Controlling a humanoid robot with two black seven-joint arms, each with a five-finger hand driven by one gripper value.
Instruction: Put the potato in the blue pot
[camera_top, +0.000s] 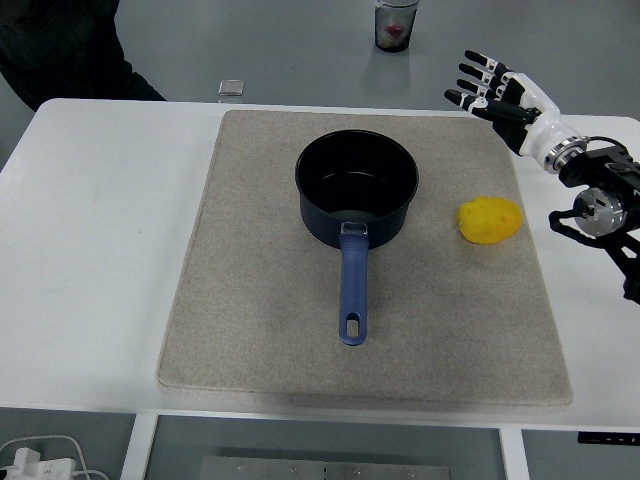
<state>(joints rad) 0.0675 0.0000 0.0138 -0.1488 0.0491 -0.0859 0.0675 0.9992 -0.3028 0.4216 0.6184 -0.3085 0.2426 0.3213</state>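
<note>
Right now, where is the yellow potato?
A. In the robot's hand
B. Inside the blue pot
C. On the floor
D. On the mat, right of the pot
D: the potato lies on the mat, right of the blue pot; the right hand is open and holds nothing.

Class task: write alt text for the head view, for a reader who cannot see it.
A blue pot sits empty on a beige mat, handle toward the viewer, with a yellow potato on the mat to its right. The robot's right hand, fingers spread, hovers beyond the potato, holding nothing.
</note>
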